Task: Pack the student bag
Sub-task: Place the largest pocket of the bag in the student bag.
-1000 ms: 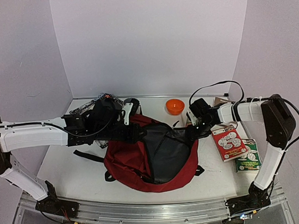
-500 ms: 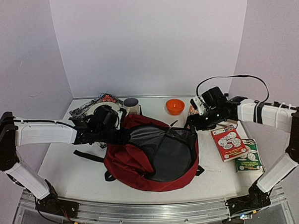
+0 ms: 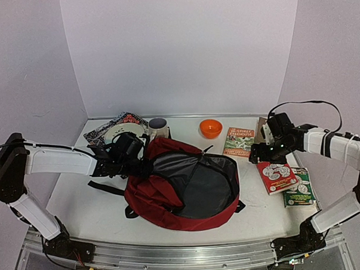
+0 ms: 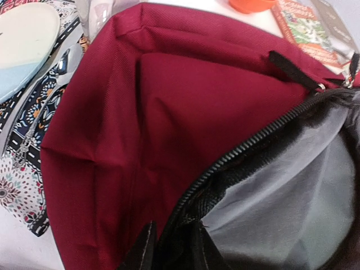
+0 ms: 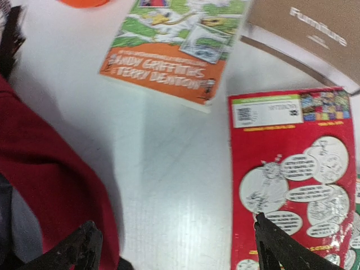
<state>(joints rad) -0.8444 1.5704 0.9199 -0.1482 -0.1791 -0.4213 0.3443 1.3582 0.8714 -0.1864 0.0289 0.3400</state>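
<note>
My right end effector (image 5: 177, 243) has moved right, away from the student bag (image 3: 148, 199), wide open and empty; the bag lies mid surface (image 3: 81, 208); left end effector (image 4: 171, 250) sits at its left rim, and I cannot tell if it grips.

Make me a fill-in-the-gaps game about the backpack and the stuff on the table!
The backpack is dark ___. Its lining inside is ___. The bowl behind it is ___. The right gripper is open and holds ___.
Missing words: red, grey, orange, nothing.
</note>
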